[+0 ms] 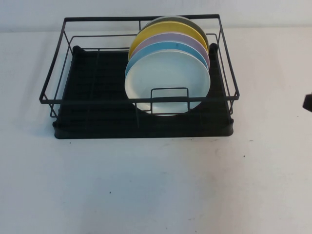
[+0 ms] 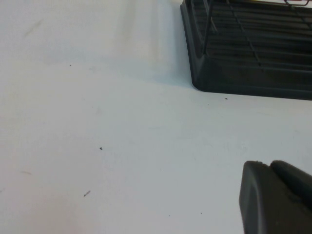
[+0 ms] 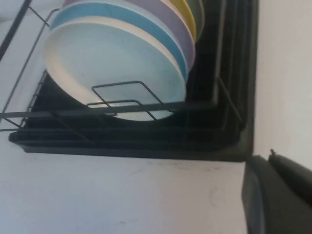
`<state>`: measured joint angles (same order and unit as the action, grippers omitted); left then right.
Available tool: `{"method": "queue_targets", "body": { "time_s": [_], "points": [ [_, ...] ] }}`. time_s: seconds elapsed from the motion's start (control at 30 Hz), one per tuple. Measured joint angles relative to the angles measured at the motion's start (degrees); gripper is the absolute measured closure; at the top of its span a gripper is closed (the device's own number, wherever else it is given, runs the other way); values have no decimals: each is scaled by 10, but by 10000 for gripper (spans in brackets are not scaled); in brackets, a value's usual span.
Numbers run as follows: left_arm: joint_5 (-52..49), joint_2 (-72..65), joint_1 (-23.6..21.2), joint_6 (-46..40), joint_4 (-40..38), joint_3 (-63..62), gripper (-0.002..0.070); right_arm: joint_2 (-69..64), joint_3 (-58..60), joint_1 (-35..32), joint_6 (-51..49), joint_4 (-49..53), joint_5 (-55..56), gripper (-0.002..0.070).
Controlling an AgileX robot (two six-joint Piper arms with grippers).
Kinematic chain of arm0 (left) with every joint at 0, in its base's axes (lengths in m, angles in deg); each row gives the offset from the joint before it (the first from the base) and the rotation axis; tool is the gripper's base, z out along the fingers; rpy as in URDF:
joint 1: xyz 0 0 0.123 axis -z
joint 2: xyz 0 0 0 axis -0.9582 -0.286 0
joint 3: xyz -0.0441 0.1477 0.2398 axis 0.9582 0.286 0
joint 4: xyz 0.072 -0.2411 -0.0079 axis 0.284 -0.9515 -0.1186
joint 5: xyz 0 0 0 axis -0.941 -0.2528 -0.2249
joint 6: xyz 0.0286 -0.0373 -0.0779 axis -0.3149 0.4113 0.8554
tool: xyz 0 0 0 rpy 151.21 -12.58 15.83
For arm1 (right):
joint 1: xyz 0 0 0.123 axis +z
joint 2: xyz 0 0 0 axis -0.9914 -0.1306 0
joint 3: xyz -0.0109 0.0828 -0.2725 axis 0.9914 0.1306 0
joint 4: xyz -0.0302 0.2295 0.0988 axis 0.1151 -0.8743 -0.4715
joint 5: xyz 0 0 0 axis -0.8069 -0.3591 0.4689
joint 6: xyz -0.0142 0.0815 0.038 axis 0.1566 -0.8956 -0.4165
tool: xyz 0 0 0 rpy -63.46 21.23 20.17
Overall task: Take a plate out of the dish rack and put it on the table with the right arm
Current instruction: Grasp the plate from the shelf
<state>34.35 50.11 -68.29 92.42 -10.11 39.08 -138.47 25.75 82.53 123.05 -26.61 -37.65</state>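
Across the whole scene stretches the table [image 1: 156, 190], a flat white surface with a few dark specks. On it, toward the far side, sits the dish rack [image 1: 97, 105], a black wire frame on a black drip tray, much wider than any plate. Everything else is placed from this rack.

Inside the rack's right half, five plates stand on edge in a row, front to back. Nearest the rack's front rail is the plate [image 1: 168, 83], round and white, leaning slightly back, its lower edge behind a small wire loop of the rail. Just behind it and touching comes the light blue plate [image 1: 161, 47], then the lilac plate [image 1: 168, 38], then the yellow plate [image 1: 156, 31], and last a dark green plate [image 1: 192, 24] against the rack's back rail.

Off the rack's right end, well apart from it, only a dark sliver of the right gripper [image 1: 307, 102] shows; its fingers are pressed together.

Off the rack's front left corner, the left gripper [image 2: 278, 197] hangs over bare table, and its fingers are likewise pressed together.
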Motion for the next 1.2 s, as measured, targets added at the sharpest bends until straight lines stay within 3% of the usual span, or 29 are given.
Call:
{"method": "queue_targets", "body": {
  "time_s": [0.2, 0.53, 0.67, 0.9, 1.2],
  "points": [
    [0, 0, 0, 0, 0, 0, 680, -114, -93, 31, 157, -115, -44, 694],
    [0, 0, 0, 0, 0, 0, 680, -236, -233, 157, 327, -130, -36, 686],
    [0, 0, 0, 0, 0, 0, 680, -283, -287, 177, 346, -107, -29, 612],
    [0, 0, 0, 0, 0, 0, 680, -353, -350, 196, 387, -63, -13, 381],
    [0, 0, 0, 0, 0, 0, 680, -412, -383, 200, 474, -57, 0, 341]
  ]
}}
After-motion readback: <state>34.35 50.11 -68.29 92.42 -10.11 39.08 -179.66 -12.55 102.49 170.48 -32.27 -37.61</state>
